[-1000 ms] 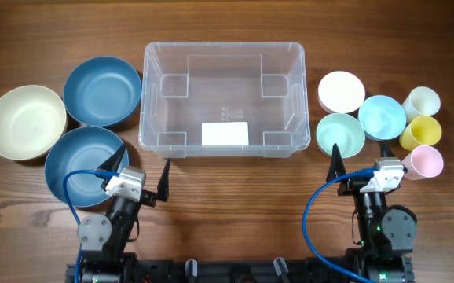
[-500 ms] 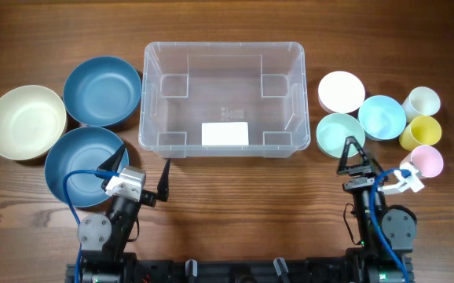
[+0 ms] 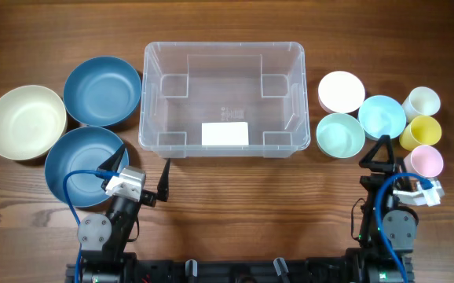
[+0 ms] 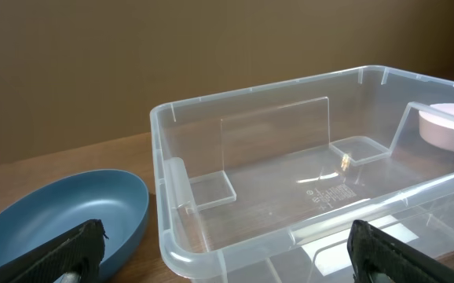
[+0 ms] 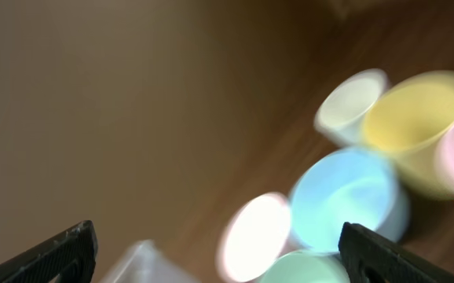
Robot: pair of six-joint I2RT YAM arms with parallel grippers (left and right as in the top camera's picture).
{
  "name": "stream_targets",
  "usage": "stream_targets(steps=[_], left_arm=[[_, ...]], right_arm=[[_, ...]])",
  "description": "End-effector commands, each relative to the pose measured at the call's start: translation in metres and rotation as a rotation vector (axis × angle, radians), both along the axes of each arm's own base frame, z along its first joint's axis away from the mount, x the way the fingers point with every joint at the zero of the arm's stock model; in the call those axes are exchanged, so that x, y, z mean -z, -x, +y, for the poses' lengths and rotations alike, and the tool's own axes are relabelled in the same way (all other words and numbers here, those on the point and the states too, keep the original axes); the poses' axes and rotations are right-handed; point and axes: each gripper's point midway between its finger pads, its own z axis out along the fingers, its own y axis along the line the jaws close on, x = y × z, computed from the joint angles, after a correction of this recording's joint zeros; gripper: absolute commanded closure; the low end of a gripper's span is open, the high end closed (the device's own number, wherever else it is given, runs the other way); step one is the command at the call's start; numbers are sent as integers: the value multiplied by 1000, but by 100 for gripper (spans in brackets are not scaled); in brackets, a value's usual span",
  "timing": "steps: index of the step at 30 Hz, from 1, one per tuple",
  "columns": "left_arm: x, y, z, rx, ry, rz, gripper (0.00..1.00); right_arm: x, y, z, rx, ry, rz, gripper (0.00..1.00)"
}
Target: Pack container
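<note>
Left tool [image 3: 143, 165]: jaws spread wide, nothing held. Right tool [image 3: 381, 151]: jaws spread wide, nothing held. The container [image 3: 152, 94] stands on the counter [image 3: 235, 204], just ahead of the left tool and well left of the right tool.

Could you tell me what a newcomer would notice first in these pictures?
The big clear container sits empty mid-table, just a white label on its floor. A cream bowl and two blue bowls lie to its left; pastel bowls and cups crowd its right, with the right gripper, jaws open, beside them.
</note>
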Motion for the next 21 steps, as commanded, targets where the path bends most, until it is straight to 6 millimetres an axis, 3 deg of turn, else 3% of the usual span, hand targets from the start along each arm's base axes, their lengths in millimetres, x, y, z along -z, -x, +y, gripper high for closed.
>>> stream_targets(steps=[1,5,21], left_arm=[[3,1,-5,26,-17,-6,0],[3,1,-5,27,-17,-7,0],[3,1,-5,27,-17,-6,0]], right_arm=[[13,6,-19,95,398,236,0],[24,3,-19,73,522,344,0],[52,0,-19,39,521,467,0]])
